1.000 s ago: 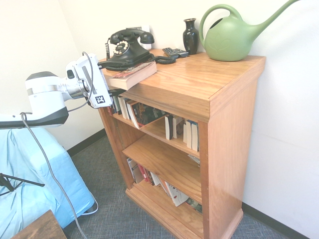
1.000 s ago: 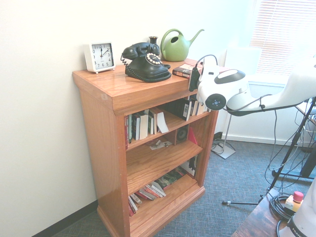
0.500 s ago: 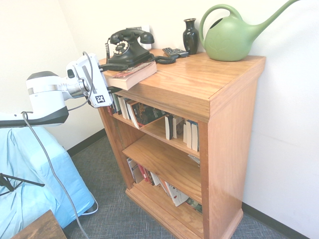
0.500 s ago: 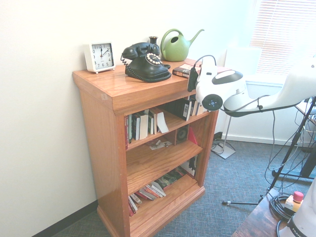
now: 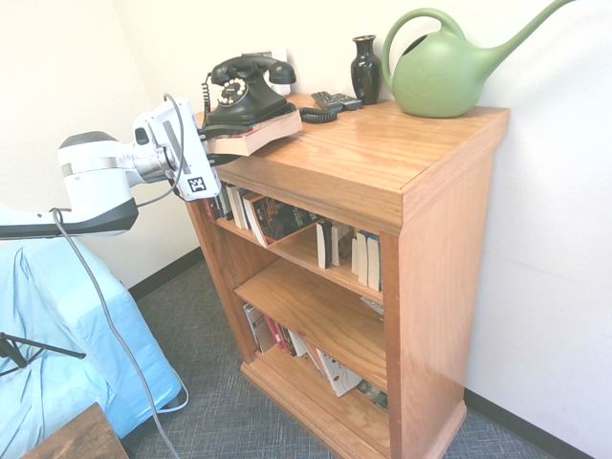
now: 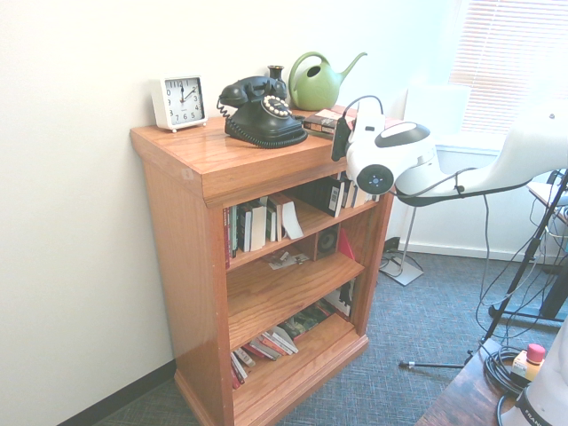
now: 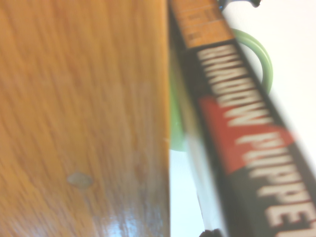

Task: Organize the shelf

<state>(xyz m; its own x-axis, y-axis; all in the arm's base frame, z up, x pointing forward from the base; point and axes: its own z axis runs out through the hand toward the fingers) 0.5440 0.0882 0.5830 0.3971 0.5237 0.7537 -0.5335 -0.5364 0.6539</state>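
The shelf (image 5: 382, 153) is an orange-brown oak bookcase with books on its tiers; it also fills the second exterior view (image 6: 191, 151). A paperback book (image 5: 263, 134) lies at the top's corner next to the arm, its near end raised off the wood. My gripper (image 5: 222, 145) reaches in from the side and is shut on that end of the book (image 6: 319, 120). In the wrist view the book's dark spine (image 7: 237, 128) with red and white print runs beside the shelf top (image 7: 84, 108).
On the top stand a black rotary telephone (image 5: 244, 91), a dark vase (image 5: 365, 67), a green watering can (image 5: 440, 72), a remote (image 5: 337, 99) and a white clock (image 6: 177, 100). A blue-covered piece of furniture (image 5: 57, 354) sits under the arm.
The gripper has shut on the book's end and risen a little, tipping that end up off the shelf top. The arm has moved slightly toward the shelf.
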